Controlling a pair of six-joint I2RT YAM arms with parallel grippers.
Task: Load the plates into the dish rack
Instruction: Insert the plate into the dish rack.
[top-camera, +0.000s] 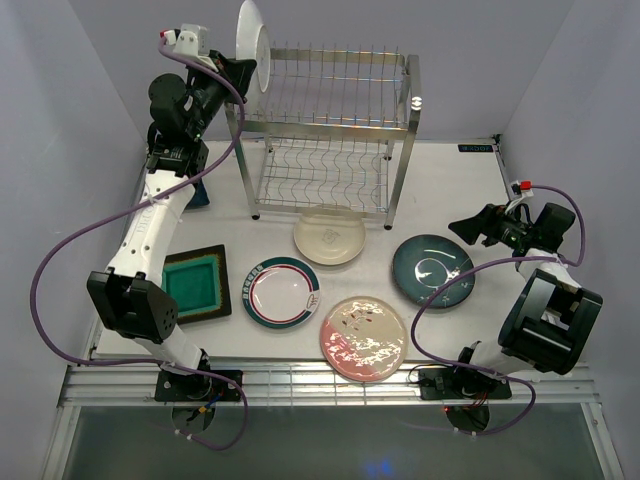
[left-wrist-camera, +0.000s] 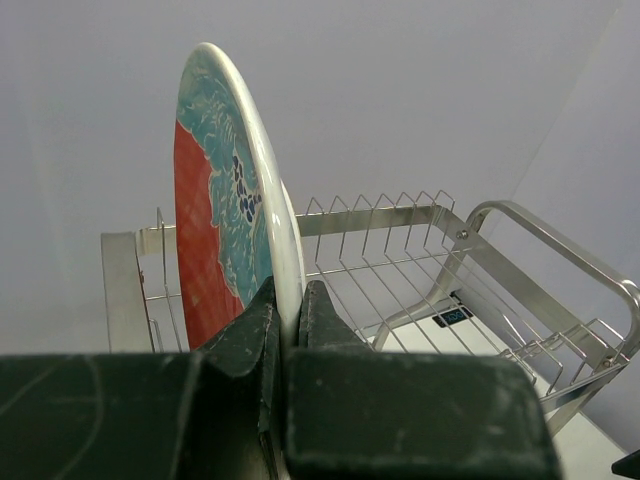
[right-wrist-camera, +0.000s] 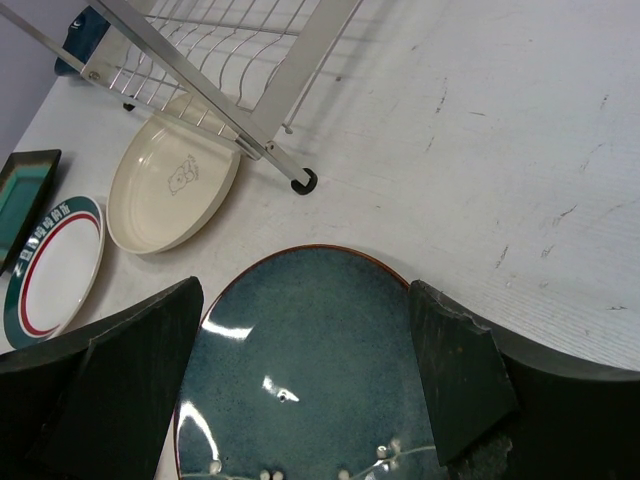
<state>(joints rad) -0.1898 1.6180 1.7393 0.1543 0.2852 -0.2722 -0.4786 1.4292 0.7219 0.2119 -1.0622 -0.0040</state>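
Several plates (top-camera: 362, 338) on white table (top-camera: 470, 195); grey walls (top-camera: 480, 60).

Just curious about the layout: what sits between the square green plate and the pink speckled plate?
The white plate with the green-and-red rim, as the top view shows.

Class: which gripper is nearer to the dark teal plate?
Right. The right gripper hangs open above the dark teal plate; the left gripper is far off at the top left corner of the dish rack, clamping a red-teal patterned plate.
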